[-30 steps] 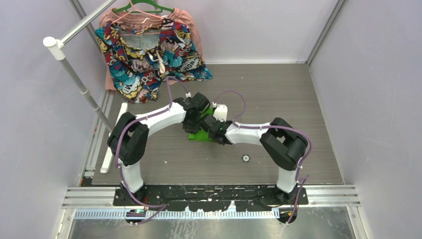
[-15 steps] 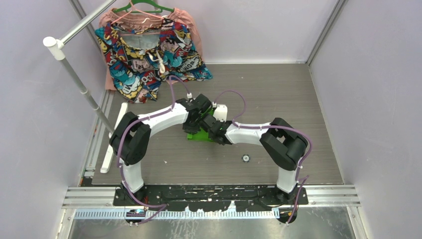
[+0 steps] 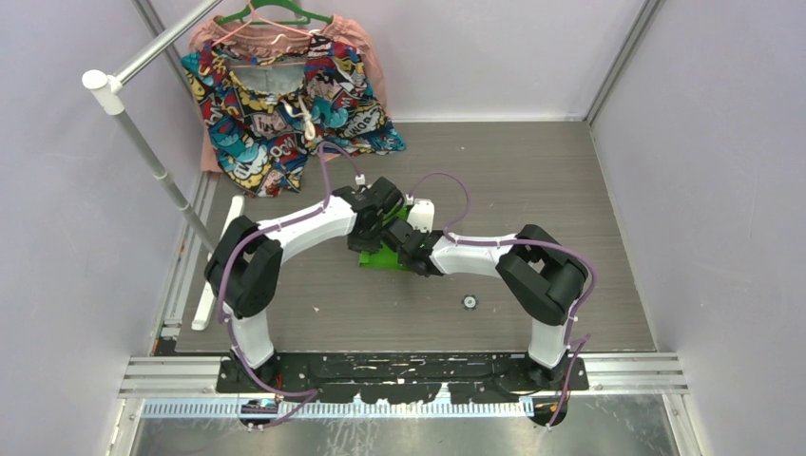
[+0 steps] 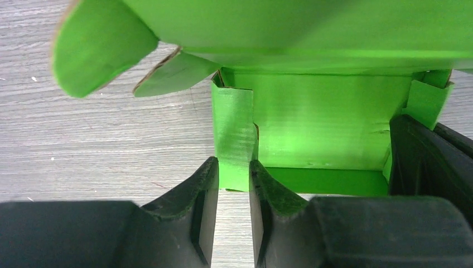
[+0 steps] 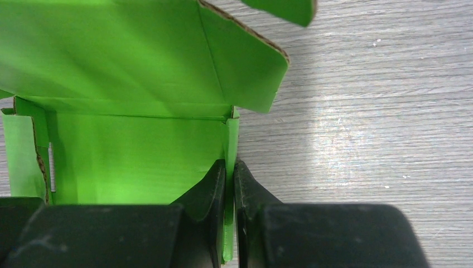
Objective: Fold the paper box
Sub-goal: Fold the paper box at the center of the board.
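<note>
Nearest the arm bases, one small dark round piece (image 3: pixel 469 302) lies alone on the table (image 3: pixel 570 190), at about five o'clock from the work. Just past it, at twelve o'clock from the gap between the bases, sits the one paper box (image 3: pixel 378 258), half formed, its long axis running roughly nine to three between the two tools. The right gripper (image 5: pixel 230 167) is pinched tight on the thin end wall at the box's three o'clock end. The left gripper (image 4: pixel 233 173) straddles the folded wall strip at the nine o'clock end; whether it presses the card or merely brackets it I cannot tell. Both arms are equally near, one per end, and the open tray lies ahead to the right of the left tool and ahead to the left of the right one, with the lid panel rising beyond. Judging by that, the next move turns on bringing the lid down over the held walls. Farthest, at eleven o'clock, a patterned garment (image 3: pixel 285 104) and a pink one hang on a green and a pink hanger (image 3: pixel 276 13).
</note>
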`<state>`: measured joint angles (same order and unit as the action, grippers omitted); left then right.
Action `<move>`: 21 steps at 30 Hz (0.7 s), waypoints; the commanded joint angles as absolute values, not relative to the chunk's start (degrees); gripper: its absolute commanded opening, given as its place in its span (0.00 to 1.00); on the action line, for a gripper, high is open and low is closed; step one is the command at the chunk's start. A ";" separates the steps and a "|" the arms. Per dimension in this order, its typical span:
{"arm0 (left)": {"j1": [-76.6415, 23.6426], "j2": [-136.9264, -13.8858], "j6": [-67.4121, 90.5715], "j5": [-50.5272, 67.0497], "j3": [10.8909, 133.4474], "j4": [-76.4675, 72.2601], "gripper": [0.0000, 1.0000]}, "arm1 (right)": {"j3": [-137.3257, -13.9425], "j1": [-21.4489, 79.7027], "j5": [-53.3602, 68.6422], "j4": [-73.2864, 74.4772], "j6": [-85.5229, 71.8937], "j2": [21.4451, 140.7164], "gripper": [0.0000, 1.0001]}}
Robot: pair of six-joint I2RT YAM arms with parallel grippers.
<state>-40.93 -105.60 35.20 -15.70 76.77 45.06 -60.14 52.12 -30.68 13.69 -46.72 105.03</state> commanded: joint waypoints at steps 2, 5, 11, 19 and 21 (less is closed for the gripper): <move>-41.13 -101.45 34.63 -17.14 76.16 44.43 0.29 | -57.48 52.20 -26.10 18.03 -47.20 108.76 0.01; -41.13 -101.03 34.65 -17.06 75.87 44.22 0.29 | -57.31 52.18 -26.07 18.00 -47.30 108.72 0.01; -41.05 -101.59 34.63 -16.34 75.01 43.23 0.28 | -56.92 52.21 -25.98 17.73 -47.41 108.57 0.01; -40.63 -97.63 34.58 -14.37 72.77 40.69 0.28 | -56.51 52.16 -25.80 17.37 -47.38 108.67 0.01; -39.81 -95.37 34.40 -11.99 71.76 38.98 0.28 | -56.60 52.20 -25.75 17.37 -47.40 108.72 0.01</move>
